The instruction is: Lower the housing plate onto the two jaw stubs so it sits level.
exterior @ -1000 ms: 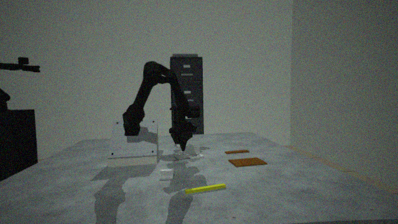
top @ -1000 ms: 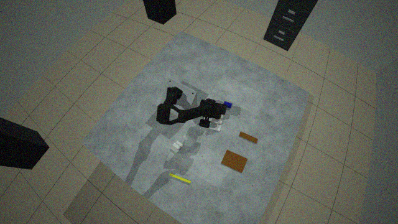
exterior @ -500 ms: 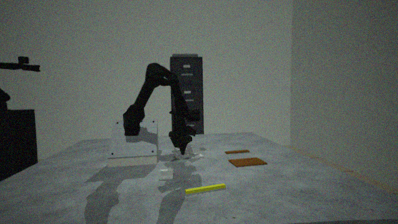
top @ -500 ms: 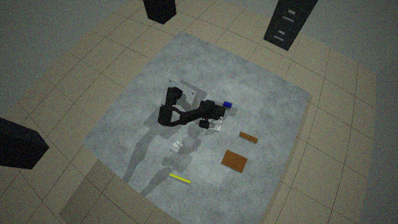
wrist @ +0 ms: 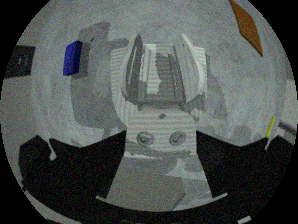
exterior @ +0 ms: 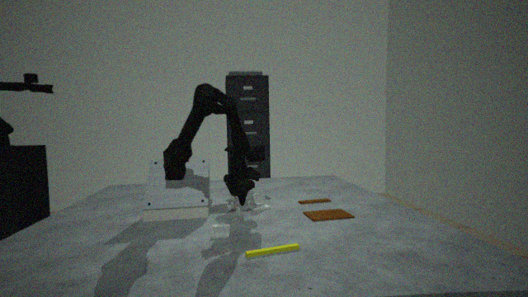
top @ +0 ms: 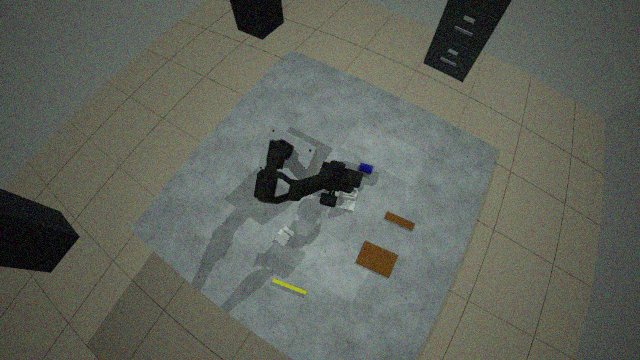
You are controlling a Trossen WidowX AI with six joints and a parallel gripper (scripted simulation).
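My gripper [wrist: 160,135] [exterior: 242,203] points down with its black fingers on both sides of the pale ribbed housing plate [wrist: 161,122], shut on it. The plate has two round holes, seen in the wrist view. Just beyond the plate stand two pale curved jaws, a left jaw [wrist: 132,75] and a right jaw [wrist: 194,72], on a ribbed pale base [wrist: 118,80]. The plate overlaps their near ends in the wrist view; whether it touches the stubs or is level cannot be told. In the top view the arm covers most of the gripper.
A blue block [top: 366,168] [wrist: 73,58] lies beside the assembly. A small white part [top: 285,235] [exterior: 220,230], a yellow bar [top: 289,286] [exterior: 272,250], a large brown plate [top: 377,259] [exterior: 328,214] and a narrow brown plate [top: 399,221] [exterior: 314,201] lie on the table.
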